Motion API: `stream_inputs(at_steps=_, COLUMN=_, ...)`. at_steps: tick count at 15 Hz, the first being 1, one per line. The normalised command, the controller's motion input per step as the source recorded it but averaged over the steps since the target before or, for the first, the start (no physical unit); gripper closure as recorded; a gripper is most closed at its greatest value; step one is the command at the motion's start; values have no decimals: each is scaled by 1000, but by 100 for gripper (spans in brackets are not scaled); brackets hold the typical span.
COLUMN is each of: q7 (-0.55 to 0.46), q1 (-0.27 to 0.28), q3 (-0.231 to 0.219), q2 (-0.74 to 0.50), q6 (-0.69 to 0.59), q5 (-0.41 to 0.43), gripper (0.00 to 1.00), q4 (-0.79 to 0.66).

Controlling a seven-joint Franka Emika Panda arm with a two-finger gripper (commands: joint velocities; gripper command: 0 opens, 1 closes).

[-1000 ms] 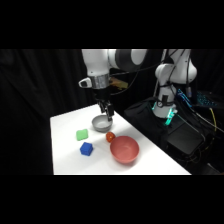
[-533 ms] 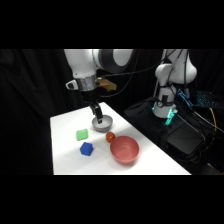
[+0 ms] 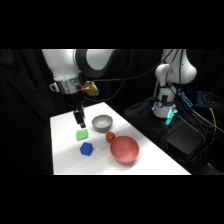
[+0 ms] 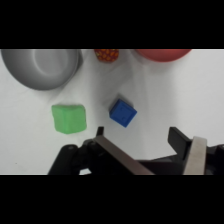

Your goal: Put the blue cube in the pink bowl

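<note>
Blue cube [image 4: 123, 112] sits corner-on (no long axis); gripper [image 4: 145, 142] spread, empty.

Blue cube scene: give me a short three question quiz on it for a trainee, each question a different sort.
1. True or false: the blue cube already lies in the pink bowl.
2. Which thing lies between the grey bowl and the pink bowl: A green block, B red-orange ball, C blue cube?
3. Fill in: in the side view the tool hangs above the ____ block.

Key: 1 false, it lies on the table; 2 B; 3 green.
</note>
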Motion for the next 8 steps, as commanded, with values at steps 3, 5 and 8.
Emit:
stream_inputs(at_steps=3, q7=282, q1=2, q3=-12, q2=209, q6=138, q5=192, gripper=0, q4=252)
stream_inputs(at_steps=5, q7=320, q1=39, q3=-53, q2=184, q6=254, q5=123, gripper=0, q4=138)
stream_inputs(at_steps=8, q7=329, q1=80, q3=-78, q2=134, q6=313, q5=103, gripper=0, q4=22)
